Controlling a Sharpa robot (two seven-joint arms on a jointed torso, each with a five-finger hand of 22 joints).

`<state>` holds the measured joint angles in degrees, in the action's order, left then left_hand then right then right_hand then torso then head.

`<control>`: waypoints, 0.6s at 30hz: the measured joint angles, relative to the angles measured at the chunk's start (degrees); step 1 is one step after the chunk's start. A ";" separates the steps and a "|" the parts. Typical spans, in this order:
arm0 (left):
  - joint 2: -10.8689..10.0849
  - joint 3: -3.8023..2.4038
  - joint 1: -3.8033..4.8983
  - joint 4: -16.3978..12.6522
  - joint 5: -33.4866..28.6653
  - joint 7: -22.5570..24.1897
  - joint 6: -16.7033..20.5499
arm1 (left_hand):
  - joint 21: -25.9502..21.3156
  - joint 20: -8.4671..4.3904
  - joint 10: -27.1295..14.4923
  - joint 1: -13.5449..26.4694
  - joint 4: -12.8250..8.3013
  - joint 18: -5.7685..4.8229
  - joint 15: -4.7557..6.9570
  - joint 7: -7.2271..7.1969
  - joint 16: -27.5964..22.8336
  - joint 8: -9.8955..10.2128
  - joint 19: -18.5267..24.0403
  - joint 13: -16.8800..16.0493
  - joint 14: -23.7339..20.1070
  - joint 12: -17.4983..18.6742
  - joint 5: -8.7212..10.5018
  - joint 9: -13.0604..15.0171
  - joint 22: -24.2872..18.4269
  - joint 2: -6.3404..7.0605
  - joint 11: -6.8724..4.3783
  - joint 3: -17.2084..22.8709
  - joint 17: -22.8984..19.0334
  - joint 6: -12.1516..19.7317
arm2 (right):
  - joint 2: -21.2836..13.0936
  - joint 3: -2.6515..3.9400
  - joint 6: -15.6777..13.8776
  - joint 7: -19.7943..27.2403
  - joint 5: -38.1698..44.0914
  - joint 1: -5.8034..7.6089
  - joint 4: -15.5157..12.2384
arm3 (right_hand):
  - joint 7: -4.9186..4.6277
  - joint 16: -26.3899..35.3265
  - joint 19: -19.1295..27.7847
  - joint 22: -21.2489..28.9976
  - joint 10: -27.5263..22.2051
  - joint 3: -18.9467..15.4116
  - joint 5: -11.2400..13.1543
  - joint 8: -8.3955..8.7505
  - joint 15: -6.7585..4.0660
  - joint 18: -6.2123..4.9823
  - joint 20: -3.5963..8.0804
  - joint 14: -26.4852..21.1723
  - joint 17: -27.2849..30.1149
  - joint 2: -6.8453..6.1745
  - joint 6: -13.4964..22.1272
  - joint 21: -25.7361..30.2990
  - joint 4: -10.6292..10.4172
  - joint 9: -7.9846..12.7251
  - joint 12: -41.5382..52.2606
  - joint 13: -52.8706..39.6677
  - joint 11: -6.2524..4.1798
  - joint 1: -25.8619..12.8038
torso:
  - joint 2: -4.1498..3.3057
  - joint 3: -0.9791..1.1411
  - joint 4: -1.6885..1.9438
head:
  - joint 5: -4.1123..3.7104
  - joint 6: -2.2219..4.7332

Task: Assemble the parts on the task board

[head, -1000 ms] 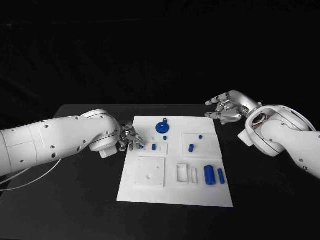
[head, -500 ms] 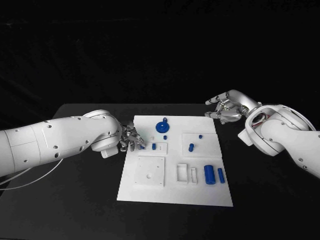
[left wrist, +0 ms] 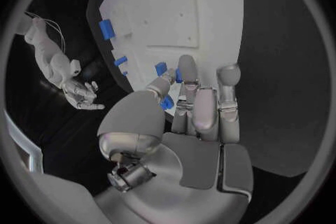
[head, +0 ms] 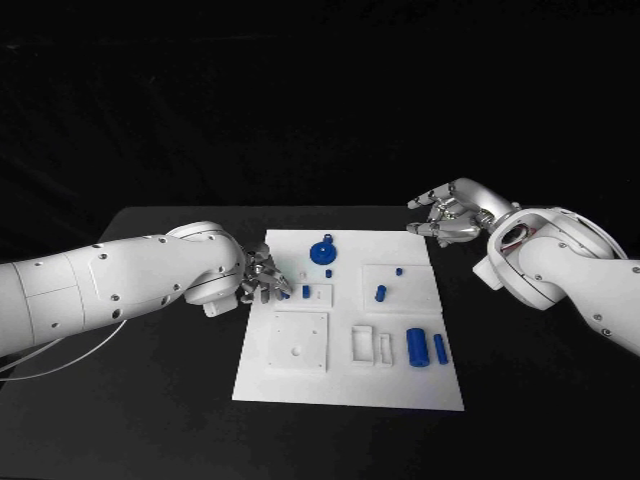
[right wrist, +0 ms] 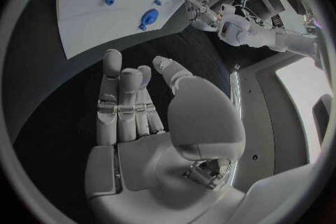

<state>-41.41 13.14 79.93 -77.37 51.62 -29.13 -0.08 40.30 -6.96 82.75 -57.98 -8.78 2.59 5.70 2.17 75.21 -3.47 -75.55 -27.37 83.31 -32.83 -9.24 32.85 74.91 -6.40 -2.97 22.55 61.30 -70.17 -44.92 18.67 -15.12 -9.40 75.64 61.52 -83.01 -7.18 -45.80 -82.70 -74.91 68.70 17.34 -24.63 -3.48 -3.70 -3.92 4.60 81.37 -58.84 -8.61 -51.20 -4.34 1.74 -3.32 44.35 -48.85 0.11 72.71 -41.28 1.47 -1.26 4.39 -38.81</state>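
Parts (head: 418,348) mostly loose on task board (head: 349,385), left hand (head: 263,279) pinching one at its edge, right hand (head: 447,214) empty, fingers apart beyond it.

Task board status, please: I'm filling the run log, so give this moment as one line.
left hand: at task board left edge, fingers on small blue part | right hand: open, off board's far right corner

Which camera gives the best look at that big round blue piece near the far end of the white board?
The head view: the round blue part stands unobstructed on the task board, seen from above. The right wrist view shows it small and bent, beyond the right hand. In the left wrist view I cannot pick it out for certain.
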 measured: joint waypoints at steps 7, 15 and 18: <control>0.03 0.00 -0.03 0.00 0.39 0.04 0.00 | 0.00 0.00 0.09 0.00 0.00 0.00 -0.01 -0.04 0.00 0.10 0.00 -0.06 0.00 0.00 0.21 -0.08 0.00 0.00 -0.08 0.00 0.00 -0.04 | -0.04 0.00 0.03 0.01 0.00 -0.01 -0.03 | 0.00 0.00 0.00 0.00 0.00 0.00 0.00 0.00 0.00 0.00 0.00 0.00 0.00 0.00 0.00 0.00 0.00 0.00 0.00 0.00 0.00 0.00 | 0.01 -0.01 -0.01 | -0.01 0.05; 0.11 -0.01 -0.03 -0.06 1.29 0.08 0.01 | 0.00 0.00 0.10 0.00 -0.08 0.00 -0.01 -0.05 0.00 -0.16 0.00 -0.06 0.00 0.00 0.24 -0.13 0.04 0.00 -0.08 -0.08 0.00 -0.05 | -0.09 -0.01 0.06 0.02 -0.01 -0.01 -0.03 | 0.00 0.00 0.00 0.01 0.00 0.00 0.00 0.00 0.00 0.00 0.00 0.00 0.00 0.00 0.00 0.00 0.00 0.00 0.00 0.00 0.00 0.00 | 0.02 -0.04 0.00 | -0.02 0.10; 0.01 -0.01 -0.04 -0.27 1.60 0.14 0.13 | 0.00 0.00 0.10 0.00 -0.08 0.00 -0.01 -0.05 0.00 -0.16 0.00 -0.06 0.00 0.00 0.44 -0.17 0.04 0.00 -0.09 -0.08 0.00 -0.05 | -0.11 -0.01 0.07 0.03 -0.01 -0.02 -0.03 | 0.00 0.00 0.00 0.01 0.00 0.00 0.00 0.00 0.00 0.00 0.00 0.00 0.00 0.00 0.00 0.00 0.00 0.00 0.00 0.00 0.00 0.00 | 0.02 -0.03 0.01 | -0.03 0.10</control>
<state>-41.41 13.14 79.88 -77.63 53.21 -28.99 0.05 40.30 -6.96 82.86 -57.98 -8.86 2.59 5.69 2.12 75.21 -3.63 -75.55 -27.43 83.31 -32.83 -8.81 32.68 74.95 -6.40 -3.06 22.47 61.30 -70.22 -45.03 18.66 -15.04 -9.37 75.63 61.51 -83.04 -7.18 -45.80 -82.71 -74.91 68.70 17.34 -24.63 -3.48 -3.70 -3.92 4.60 81.37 -58.84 -8.61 -51.20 -4.33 1.74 -3.32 44.35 -48.84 0.11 72.71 -41.26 1.43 -1.25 4.36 -38.70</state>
